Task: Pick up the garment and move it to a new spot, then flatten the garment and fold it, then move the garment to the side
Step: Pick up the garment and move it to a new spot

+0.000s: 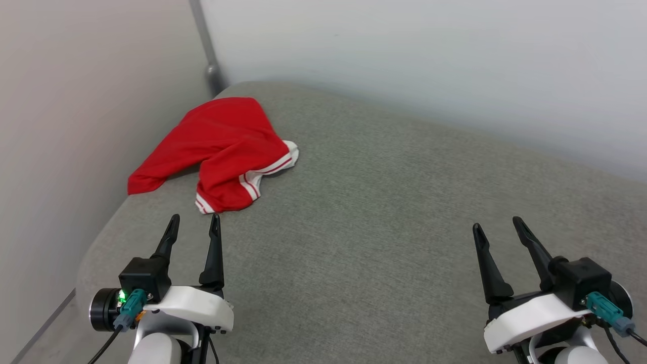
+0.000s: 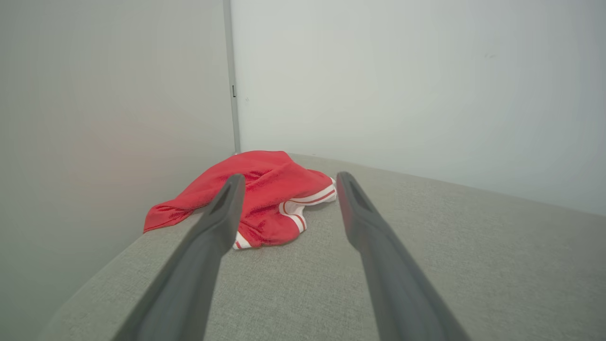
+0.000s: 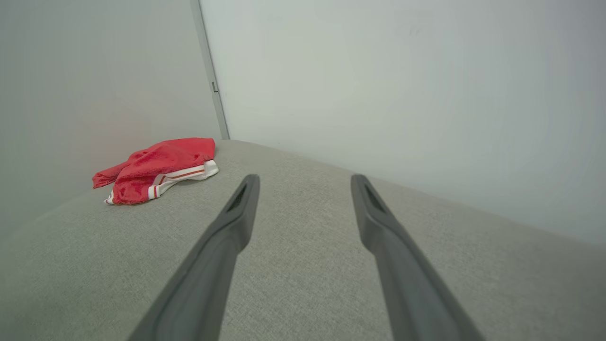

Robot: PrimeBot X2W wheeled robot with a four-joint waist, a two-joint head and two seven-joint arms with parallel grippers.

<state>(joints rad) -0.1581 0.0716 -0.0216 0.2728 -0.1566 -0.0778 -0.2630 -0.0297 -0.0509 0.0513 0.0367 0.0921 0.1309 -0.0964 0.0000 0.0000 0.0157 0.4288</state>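
Observation:
The garment (image 1: 217, 146), red with white striped trim, lies crumpled in the far left corner of the grey cushioned surface (image 1: 379, 227). Its left end hangs a little over the surface's left edge. My left gripper (image 1: 194, 221) is open and empty, just short of the garment's near hem. In the left wrist view the garment (image 2: 265, 199) sits straight ahead between the open fingers of the left gripper (image 2: 289, 182). My right gripper (image 1: 498, 225) is open and empty at the lower right, far from the cloth. In the right wrist view the garment (image 3: 156, 168) lies off to the left of the right gripper (image 3: 305, 182).
Pale walls close in behind and to the left, meeting at a grey corner post (image 1: 204, 45) just beyond the garment. The surface's rounded left edge (image 1: 101, 237) drops off beside my left gripper. Bare grey fabric stretches across the middle and right.

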